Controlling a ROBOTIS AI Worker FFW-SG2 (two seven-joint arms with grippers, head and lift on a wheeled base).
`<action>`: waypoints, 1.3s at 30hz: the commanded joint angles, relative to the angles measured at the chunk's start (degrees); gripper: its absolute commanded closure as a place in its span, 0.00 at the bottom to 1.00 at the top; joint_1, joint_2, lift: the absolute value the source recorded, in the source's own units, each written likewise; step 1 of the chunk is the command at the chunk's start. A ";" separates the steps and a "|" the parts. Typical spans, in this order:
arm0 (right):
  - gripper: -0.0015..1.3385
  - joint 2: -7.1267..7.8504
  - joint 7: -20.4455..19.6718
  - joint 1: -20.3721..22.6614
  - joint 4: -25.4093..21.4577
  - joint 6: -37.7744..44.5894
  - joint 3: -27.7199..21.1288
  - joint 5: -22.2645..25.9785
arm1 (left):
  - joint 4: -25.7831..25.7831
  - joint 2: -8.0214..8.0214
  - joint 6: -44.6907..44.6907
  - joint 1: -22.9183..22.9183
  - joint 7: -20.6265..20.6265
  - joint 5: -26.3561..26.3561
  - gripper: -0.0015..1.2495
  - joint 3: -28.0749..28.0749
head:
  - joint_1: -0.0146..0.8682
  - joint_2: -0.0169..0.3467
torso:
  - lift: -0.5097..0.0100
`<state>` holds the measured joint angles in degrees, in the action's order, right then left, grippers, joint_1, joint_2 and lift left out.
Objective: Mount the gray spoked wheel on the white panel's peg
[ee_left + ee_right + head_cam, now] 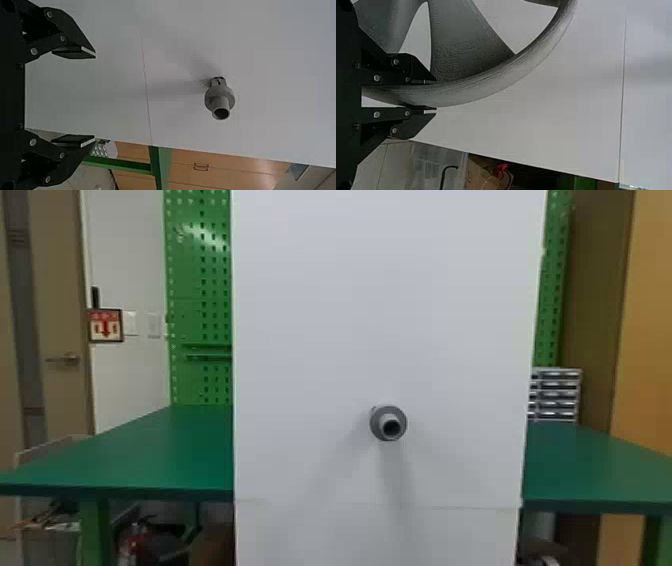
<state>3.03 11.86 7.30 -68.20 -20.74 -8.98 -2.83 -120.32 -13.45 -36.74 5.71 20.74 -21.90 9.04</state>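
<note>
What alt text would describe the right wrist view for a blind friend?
The right gripper grips a gray spoked wheel by its rim in front of a white panel, with a cardboard box beyond the panel's edge.

With twelve o'clock as straight out from each wrist, the left gripper (pixel 95 97) shows in the left wrist view with its black fingers (pixel 74 53) spread wide, one at eleven o'clock and one at one (nothing is between them). In the right wrist view, the right gripper (pixel 435 95) also points to twelve o'clock, its flat fingers (pixel 417 66) close together and parallel (a narrow grip), clamped on what lies between.
</note>
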 commanded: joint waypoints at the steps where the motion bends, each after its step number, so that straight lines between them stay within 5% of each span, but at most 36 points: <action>1: 0.92 -0.04 0.00 0.08 0.00 0.00 -0.16 0.46 | 0.00 0.00 0.00 -0.09 0.00 0.19 0.40 -0.07 | 0.16 0.03 | 0.22; 12: 0.92 0.40 0.09 -0.71 -1.58 2.81 1.07 3.45 | 0.00 0.09 0.00 -0.26 0.00 0.36 0.40 -0.16 | 0.16 0.03 | 0.22; 22: 0.92 -1.19 0.18 -2.03 -12.83 12.13 -0.25 -0.42 | 0.00 0.09 0.00 -0.44 0.00 0.36 0.40 -0.16 | 0.16 0.03 | 0.22; 39: 0.92 0.04 4.22 -7.92 -26.37 28.39 0.19 0.64 | 0.00 0.09 -0.18 -0.44 0.00 0.19 0.40 -0.43 | 0.16 0.03 | 0.22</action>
<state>2.75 14.67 1.35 -91.63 3.06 -8.99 -2.34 -120.32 -13.36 -36.83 5.28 20.74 -21.71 8.70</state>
